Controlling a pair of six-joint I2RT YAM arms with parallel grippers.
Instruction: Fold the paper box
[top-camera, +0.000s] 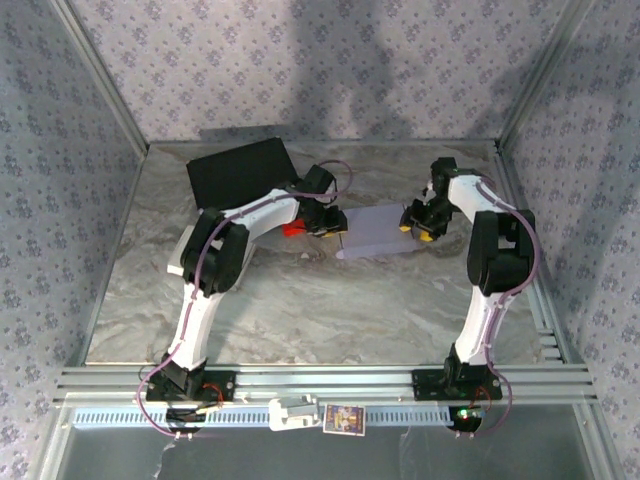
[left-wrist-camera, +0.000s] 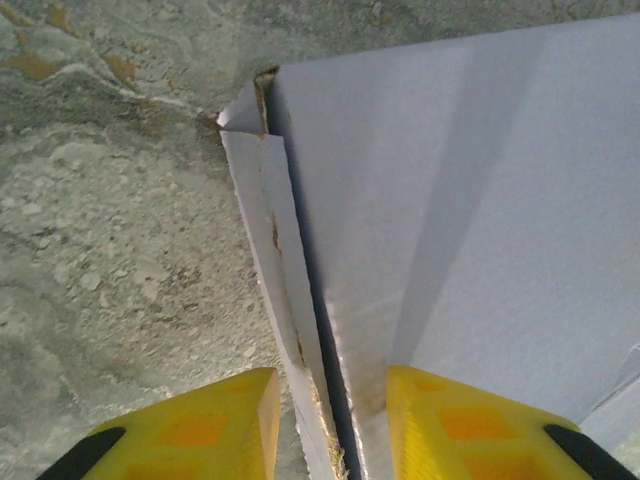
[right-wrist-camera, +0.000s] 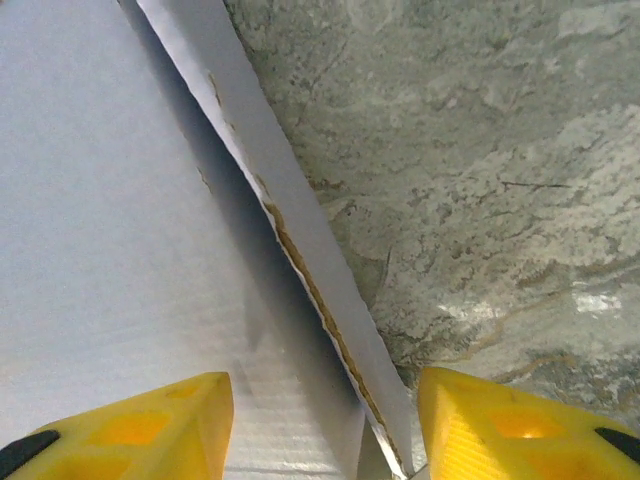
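The table (top-camera: 300, 300) is being lit softly and evenly from above, and a pale sheen is being thrown back from its marbled surface toward the near left corner. A broad, soft shadow is being cast down the back wall (top-camera: 340, 60). The overhead view is being rendered slightly grainy. In the wrist views the paper box (left-wrist-camera: 480, 200) is being shown bluish-white without glare, a dark shadow band is being laid along its raised flap, and the nearest edges are being blurred.

The left arm (top-camera: 195, 310) and right arm (top-camera: 480, 320) are white with black joints, trailing purple cables, and have yellow fingers (left-wrist-camera: 200, 425) with black patches.
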